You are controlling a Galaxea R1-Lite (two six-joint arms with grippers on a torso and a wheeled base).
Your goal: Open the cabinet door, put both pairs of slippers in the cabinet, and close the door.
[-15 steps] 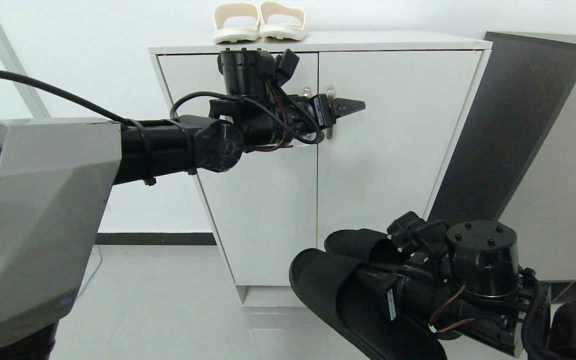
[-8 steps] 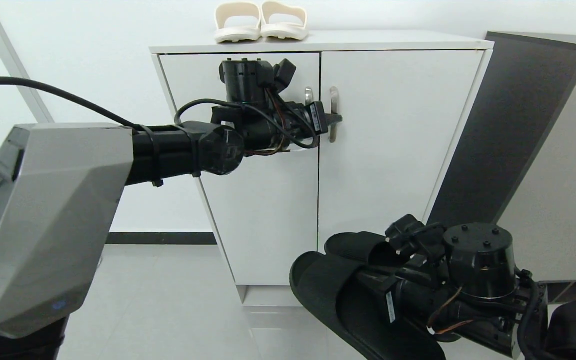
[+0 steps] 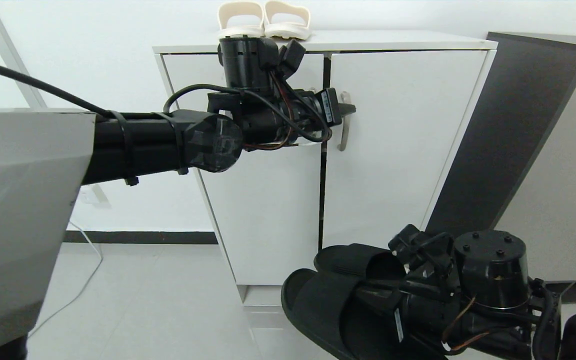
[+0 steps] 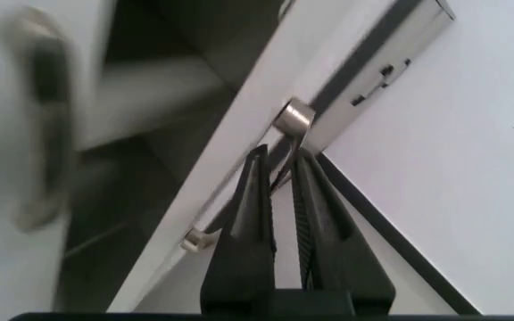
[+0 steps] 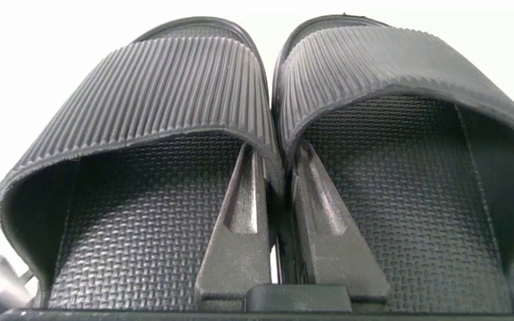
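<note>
Pulling is best guided along the hinge arc: the left gripper (image 4: 279, 165) is pinched on the handle (image 4: 296, 116), the cabinet door (image 4: 239, 134) stands barely ajar, and the black slippers (image 3: 338, 300) are clamped in the right gripper (image 5: 277, 152).

A plain white painted wall (image 3: 93, 50) fills the back of the room, evenly lit, with a pale grey bar (image 3: 10, 55) slanting across its upper left part. A dark baseboard strip (image 3: 143, 237) runs along its foot, above a glossy pale grey tiled floor (image 3: 143, 300) where a thin white cord (image 3: 84, 286) curls. The white two-door cabinet (image 3: 398, 150) stands against the wall. Just beside it, on the right, is a tall grey unit with a dark side panel (image 3: 508, 125).
</note>
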